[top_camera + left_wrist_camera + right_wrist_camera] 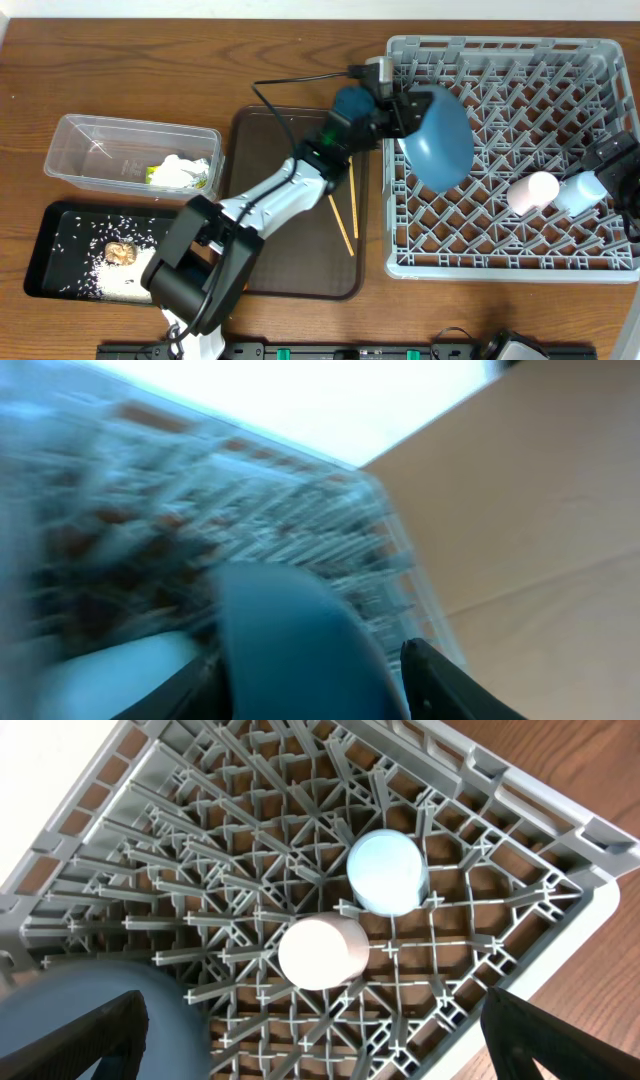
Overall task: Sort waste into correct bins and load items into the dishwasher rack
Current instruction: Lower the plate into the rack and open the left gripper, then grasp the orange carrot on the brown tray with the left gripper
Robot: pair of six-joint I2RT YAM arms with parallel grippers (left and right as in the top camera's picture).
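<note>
**Blue plate held over the rack's left side**

From above, the left gripper [408, 112] is pinching the blue plate [441, 136] by its rim. The plate is tilted on edge at about 10 o'clock in the dishwasher rack [600, 262]; I can't tell whether it touches the pegs. The left wrist view is blurred, but the plate [290, 650] sits between the dark fingers [445, 685].

The pink cup [532, 192] and light blue cup [583, 190] stand side by side at the rack's 4 o'clock. The right gripper [312, 1010] hangs above them, spread wide.

Two chopsticks [345, 215] lie at the 3 o'clock edge of the brown tray [300, 280]. At the table's 9 o'clock, the wrapper [182, 172] is in the clear tub [70, 150]. Rice [115, 285] and a food scrap [120, 251] lie in the black tray [40, 250].
</note>
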